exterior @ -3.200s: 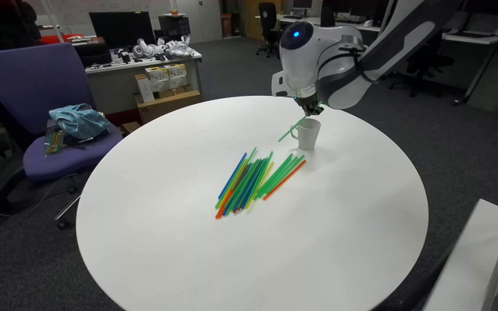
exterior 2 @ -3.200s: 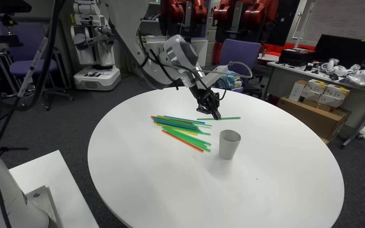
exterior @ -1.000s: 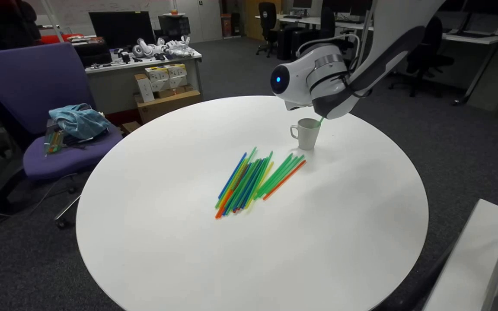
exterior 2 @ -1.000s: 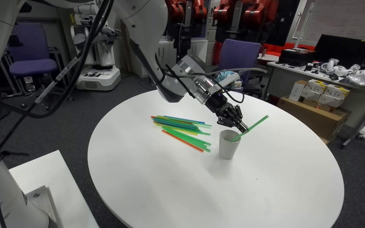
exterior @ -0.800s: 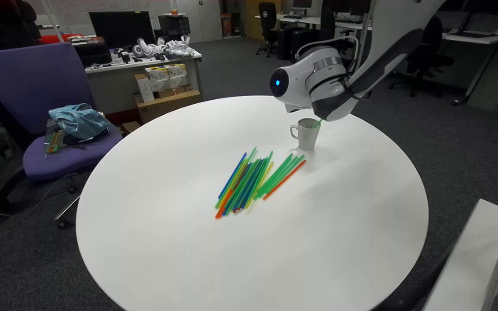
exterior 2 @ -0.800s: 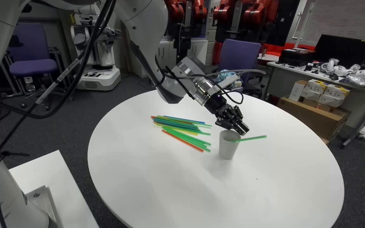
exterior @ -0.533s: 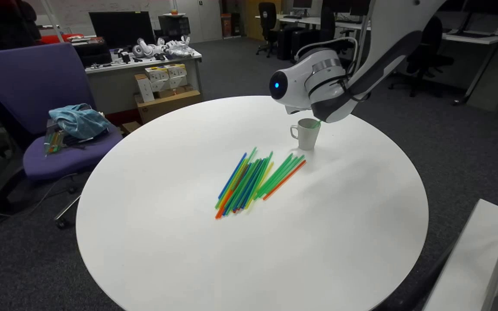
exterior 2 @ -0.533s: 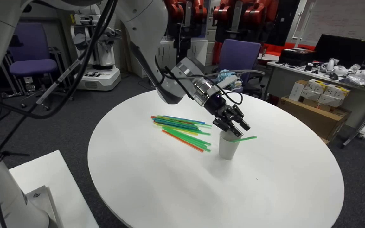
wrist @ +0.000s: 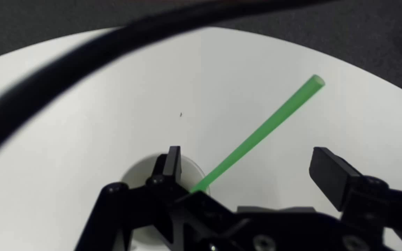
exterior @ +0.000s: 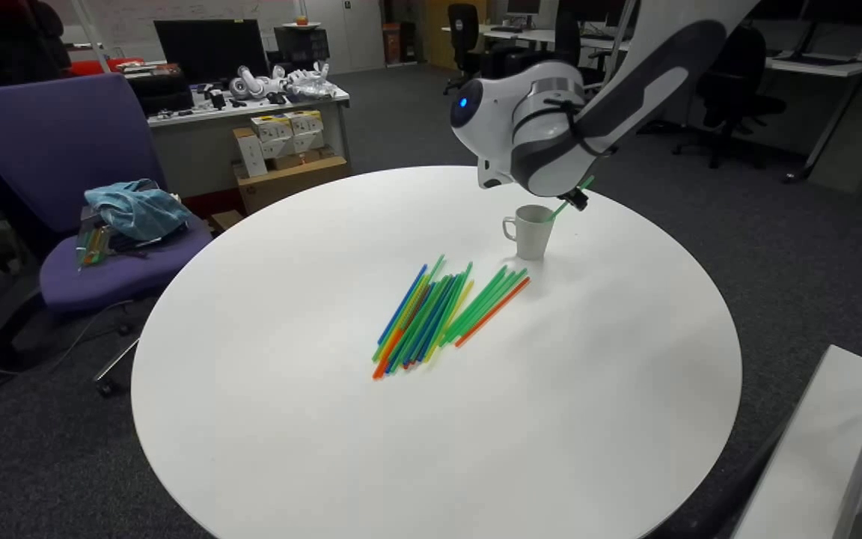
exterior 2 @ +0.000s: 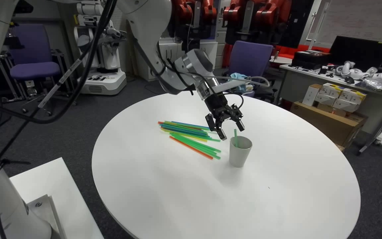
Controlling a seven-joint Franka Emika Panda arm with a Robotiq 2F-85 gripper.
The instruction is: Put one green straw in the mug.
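The straw (exterior 2: 235,138) leans in the mug (exterior 2: 239,156) below the hand (exterior 2: 232,132), other straws (exterior 2: 191,132) leftward on the table (exterior 2: 244,205) in both exterior views.

Green straw (wrist: 259,135) aslant in the upright white mug (exterior 2: 239,156)

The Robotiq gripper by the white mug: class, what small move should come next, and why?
Probably back the Robotiq gripper gently away without brushing the green straw: the jaws stand apart, holding nothing, and the straw already leans in the white mug, its upper end sticking out.

Blue cloth (exterior: 139,212) on purple chair (exterior: 57,150)
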